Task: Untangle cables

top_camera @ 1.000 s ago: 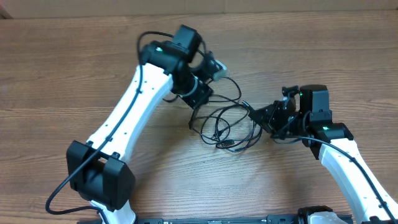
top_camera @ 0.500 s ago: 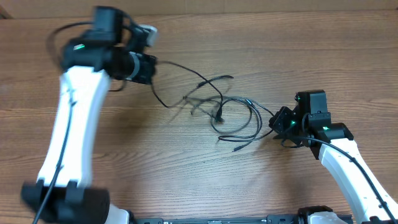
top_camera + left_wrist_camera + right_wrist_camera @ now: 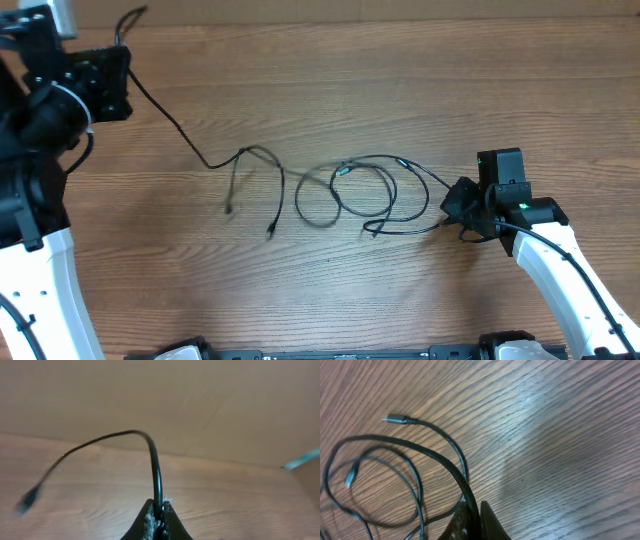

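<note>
Cables [image 3: 340,172] lie strung across the mid-counter [image 3: 400,80]: loose overlapping loops centre-right, one strand running off to the far left. Left end effector [image 3: 159,519], raised at far left, is clamped on that strand. Right end effector [image 3: 472,516], low at right, pinches a loop's end. My judgement: I should draw them apart slowly and watch the crossings for snags.

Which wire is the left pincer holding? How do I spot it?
Look at the far left corner of the table for the left pincer. The wire it grips slants down from it, then bends toward the middle, while the other wires lie curled in loops near the right pincer.
</note>
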`<state>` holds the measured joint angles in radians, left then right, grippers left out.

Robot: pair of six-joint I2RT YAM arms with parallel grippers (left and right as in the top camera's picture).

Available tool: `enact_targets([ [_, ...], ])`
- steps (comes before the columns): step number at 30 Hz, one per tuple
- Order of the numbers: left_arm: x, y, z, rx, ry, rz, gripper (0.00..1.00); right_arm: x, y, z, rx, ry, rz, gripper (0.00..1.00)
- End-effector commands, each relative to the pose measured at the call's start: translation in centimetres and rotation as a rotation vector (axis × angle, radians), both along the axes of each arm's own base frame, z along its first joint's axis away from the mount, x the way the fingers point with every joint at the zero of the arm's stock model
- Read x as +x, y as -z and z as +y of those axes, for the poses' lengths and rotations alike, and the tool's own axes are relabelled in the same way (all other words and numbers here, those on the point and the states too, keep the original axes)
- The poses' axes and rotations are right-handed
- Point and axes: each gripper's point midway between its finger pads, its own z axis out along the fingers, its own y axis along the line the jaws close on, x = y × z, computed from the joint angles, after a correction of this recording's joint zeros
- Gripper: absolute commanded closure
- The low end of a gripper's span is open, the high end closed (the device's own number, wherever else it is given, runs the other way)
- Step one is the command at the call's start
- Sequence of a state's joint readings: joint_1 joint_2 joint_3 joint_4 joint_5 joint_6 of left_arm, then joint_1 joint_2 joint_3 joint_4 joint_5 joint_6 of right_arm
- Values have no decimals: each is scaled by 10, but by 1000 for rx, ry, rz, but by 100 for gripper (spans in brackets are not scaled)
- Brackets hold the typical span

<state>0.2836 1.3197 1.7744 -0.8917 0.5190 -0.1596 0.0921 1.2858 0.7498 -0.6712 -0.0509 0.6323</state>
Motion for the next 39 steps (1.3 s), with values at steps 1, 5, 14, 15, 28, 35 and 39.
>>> enact_targets([
  [1,-7,-22,-17,-105,124,-64,96,-1,1,-13,-60,52,7,96],
  [5,-11,-35,-36,-151,271,-113,96,-6,3,-22,-96,99,28,96],
  [14,3,-7,-42,-210,365,-31,96,-16,5,-44,-179,231,60,96],
  [15,9,2,-36,-208,325,2,96,-20,5,-54,-224,275,68,96],
  [28,19,89,45,-30,-151,328,96,-41,-6,-146,-374,695,62,95],
  [35,6,106,63,-43,-301,434,96,11,-10,-120,-109,407,-80,96],
  [39,9,89,-8,-160,99,354,96,51,-38,-40,99,-98,-291,95],
])
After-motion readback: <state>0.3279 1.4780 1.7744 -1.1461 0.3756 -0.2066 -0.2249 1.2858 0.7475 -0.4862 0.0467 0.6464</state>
